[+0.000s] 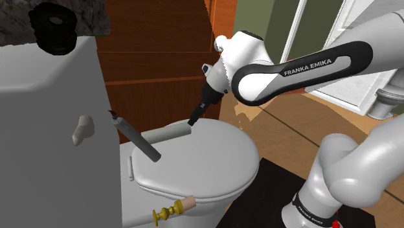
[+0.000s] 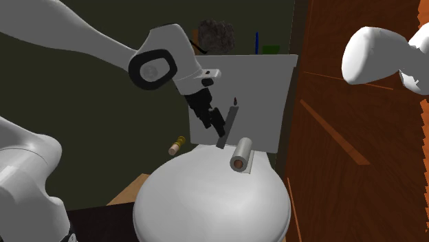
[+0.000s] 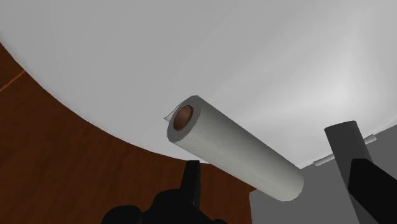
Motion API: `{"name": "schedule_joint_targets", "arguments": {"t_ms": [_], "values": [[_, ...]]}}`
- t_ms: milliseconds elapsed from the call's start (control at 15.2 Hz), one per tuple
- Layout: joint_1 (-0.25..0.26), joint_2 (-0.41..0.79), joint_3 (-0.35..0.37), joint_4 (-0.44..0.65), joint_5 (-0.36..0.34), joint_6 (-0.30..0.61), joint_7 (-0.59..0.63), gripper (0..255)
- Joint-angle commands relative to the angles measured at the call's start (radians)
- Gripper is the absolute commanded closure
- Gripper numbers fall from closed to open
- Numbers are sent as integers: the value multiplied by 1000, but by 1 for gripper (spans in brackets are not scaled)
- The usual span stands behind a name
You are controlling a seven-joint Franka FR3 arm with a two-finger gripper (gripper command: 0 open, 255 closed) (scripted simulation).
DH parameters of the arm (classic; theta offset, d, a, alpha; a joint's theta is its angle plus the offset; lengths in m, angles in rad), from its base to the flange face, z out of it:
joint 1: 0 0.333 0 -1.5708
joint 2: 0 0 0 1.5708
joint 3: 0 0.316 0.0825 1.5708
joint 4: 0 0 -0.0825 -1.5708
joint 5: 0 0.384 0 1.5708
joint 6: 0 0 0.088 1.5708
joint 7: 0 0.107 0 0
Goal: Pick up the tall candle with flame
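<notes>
Aslant, grey candle point(image 1: 136, 137), wick end up

arm point(image 1: 304, 68): stretched forward, elbow bent | gripper point(image 1: 193, 120): angled down, jaws apart

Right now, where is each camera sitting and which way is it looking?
Shoulder view: beside the stand, looking down at the toilet lid; white arm and gripper show.
Second exterior view: beyond the lid's front, facing the tank; arm shows.
Wrist view: on the hand, facing the paper roll; black fingers show.
All share roll and candle.
</notes>
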Motion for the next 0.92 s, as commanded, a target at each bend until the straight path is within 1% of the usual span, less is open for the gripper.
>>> {"name": "schedule_joint_targets", "arguments": {"t_ms": [0, 330, 528, 726, 792, 858], "values": [[21, 58, 15, 5, 11, 96, -7, 0], [65, 206, 61, 36, 22, 306, -15, 0], [80, 300, 94, 71, 8, 421, -10, 0], [76, 395, 137, 116, -44, 527, 22, 0], [69, 428, 154, 134, -80, 560, 47, 0], [57, 460, 172, 153, -133, 591, 86, 0]]}}
